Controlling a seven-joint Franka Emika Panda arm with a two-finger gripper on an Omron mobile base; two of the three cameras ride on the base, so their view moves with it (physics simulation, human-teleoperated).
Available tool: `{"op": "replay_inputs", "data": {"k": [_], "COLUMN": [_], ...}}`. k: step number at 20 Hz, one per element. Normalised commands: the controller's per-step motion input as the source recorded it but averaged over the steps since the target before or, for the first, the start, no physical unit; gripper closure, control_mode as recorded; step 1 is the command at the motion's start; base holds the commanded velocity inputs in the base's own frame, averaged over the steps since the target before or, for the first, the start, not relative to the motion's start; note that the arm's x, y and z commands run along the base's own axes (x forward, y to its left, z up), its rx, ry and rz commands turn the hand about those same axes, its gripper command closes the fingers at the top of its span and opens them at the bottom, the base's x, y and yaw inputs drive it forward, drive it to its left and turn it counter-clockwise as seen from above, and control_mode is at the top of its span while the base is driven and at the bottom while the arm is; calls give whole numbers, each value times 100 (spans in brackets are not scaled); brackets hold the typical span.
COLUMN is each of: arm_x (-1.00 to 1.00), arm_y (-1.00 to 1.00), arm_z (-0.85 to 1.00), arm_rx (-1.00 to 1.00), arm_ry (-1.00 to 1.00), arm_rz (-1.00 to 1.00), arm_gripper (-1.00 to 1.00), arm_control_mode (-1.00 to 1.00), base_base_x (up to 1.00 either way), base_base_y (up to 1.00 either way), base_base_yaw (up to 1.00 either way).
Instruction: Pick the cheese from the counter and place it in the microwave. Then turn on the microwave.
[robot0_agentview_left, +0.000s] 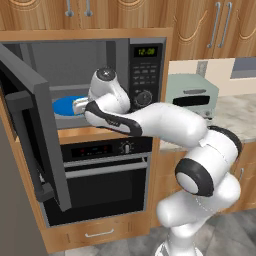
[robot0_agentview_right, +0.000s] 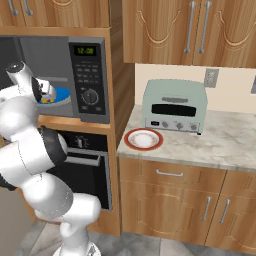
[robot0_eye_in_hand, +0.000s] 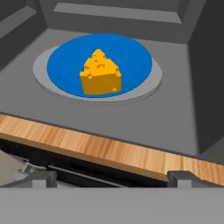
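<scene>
glossy white rounded arm (robot0_agentview_left: 170, 122), dark joint bands, grey round end caps, small dark fingertips (robot0_eye_in_hand: 183, 177)

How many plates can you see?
2. A blue plate sits inside the microwave under the cheese; a red-rimmed plate lies on the counter before the toaster oven.

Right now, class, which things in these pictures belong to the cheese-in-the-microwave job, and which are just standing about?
Belong to the job:
cheese, on the blue plate
microwave, door open
gripper, open

Standing about:
toaster oven
red-rimmed plate
oven
</scene>
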Motion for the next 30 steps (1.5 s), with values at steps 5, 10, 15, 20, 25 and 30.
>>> {"op": "replay_inputs", "data": {"k": [5,10,15,20,25,30], "arm_x": [-39,-38,-40,-39,-39,-38], "arm_y": [-16,-18,-24,-30,-27,-26], "arm_z": [9,8,7,6,7,11], "arm_rx": [0,0,0,0,0,0], "arm_ry": [-4,-4,-5,-5,-4,-1], "arm_rz": [0,0,0,1,2,2], "arm_gripper": [-100,-100,-100,-100,-100,-100], "arm_control_mode": [-100,-100,-100,-100,-100,-100], "base_base_x": [0,0,0,0,0,0], "base_base_y": [0,0,0,0,0,0], "base_base_yaw": [0,0,0,0,0,0]}}
